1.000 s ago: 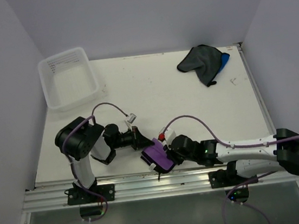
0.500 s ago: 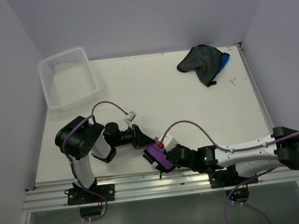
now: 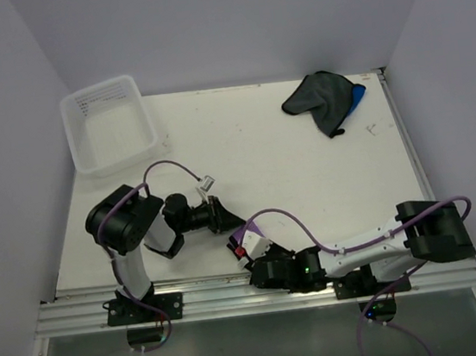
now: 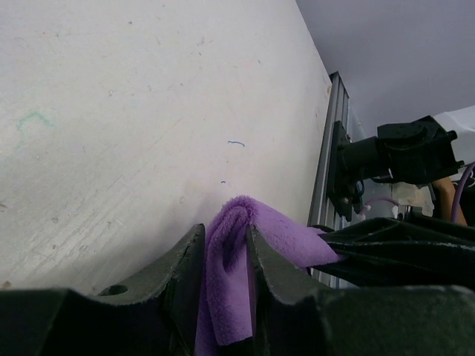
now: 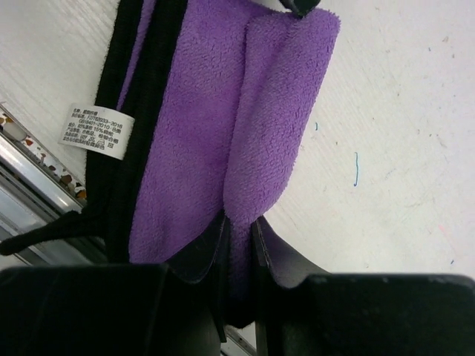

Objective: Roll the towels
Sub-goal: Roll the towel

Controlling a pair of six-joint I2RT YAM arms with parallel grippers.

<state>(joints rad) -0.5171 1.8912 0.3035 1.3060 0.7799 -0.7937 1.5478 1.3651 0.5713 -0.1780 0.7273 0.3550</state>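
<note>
Top external view, contents as seen.

1. Purple towel (image 3: 250, 228): on the tabletop (image 3: 288, 163), close to the near edge. It sits between the left arm (image 3: 139, 225) and the right arm (image 3: 359, 245), whose ends hide all but a small patch. In the right wrist view it lies folded into a long raised ridge. A dark edging runs down one side and carries a white label (image 5: 96, 132).
2. Left jaws: low over the tabletop and narrow. A fold of the purple towel stands up between them and touches both inner faces. Whether they press the cloth or merely flank it cannot be told from the left wrist view.
3. Right jaws: nearly closed, pinching one end of the towel's ridge, with cloth filling the slim gap. The right arm lies low along the near edge, reaching in from the right.
4. Grey towel (image 3: 319, 98): crumpled at the far right corner of the tabletop, well apart from the purple towel.
5. Blue towel (image 3: 357, 94): touching the grey towel's right side and partly covered by it, one corner showing.
6. Tub (image 3: 110, 124): white plastic, upright, at the far left corner.
</note>
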